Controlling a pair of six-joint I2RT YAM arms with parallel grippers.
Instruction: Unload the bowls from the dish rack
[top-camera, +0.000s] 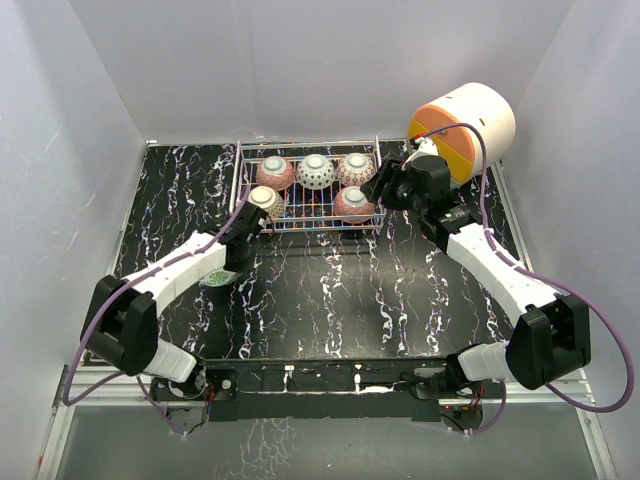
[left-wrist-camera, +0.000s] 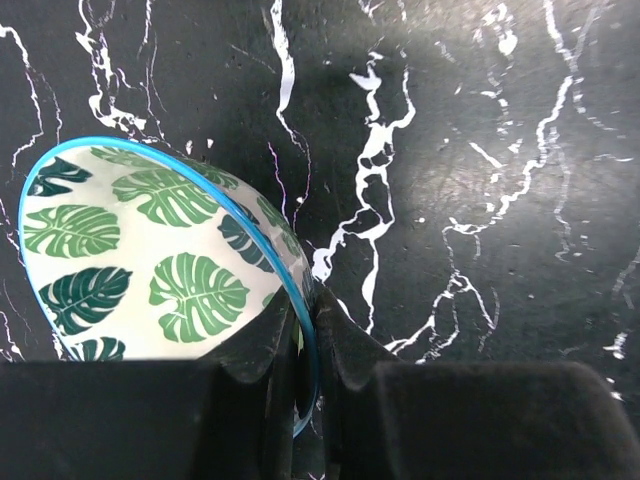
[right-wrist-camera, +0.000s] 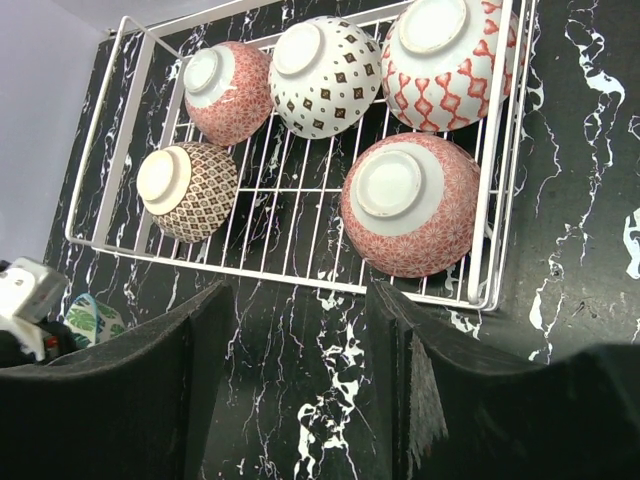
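left end effector (left-wrist-camera: 300, 345): clamped on the leaf bowl's rim, one of the fingers (left-wrist-camera: 350, 355) inside the wall, one outside.
leaf bowl (left-wrist-camera: 150, 260): white with green leaves, blue rim, tipped on its side. Lower edge is cut off behind the fingers, so can't tell if it touches the surface (left-wrist-camera: 480, 150). In the top view only a green sliver shows under the left arm (top-camera: 180, 268).
dish rack (right-wrist-camera: 285, 205): just left of the right end effector; ahead and right of the left one. Holds five bowls, all foot ring up.
back row: pink bowl (right-wrist-camera: 228, 90), diamond bowl (right-wrist-camera: 325, 75), red-lattice bowl (right-wrist-camera: 450, 60), whose top is clipped by the frame edge.
front row: beige bowl (right-wrist-camera: 190, 190) at far left; pink-red bowl (right-wrist-camera: 410, 205) just left of the right end effector.
right end effector (right-wrist-camera: 295, 350): jaws wide apart, nothing between them, at the rack's right end. Finger bases are cut off at the frame bottom.
drum unit (top-camera: 465, 125): white/orange/yellow, behind and right of the right end effector, partly crossed by a cable (top-camera: 482, 160).
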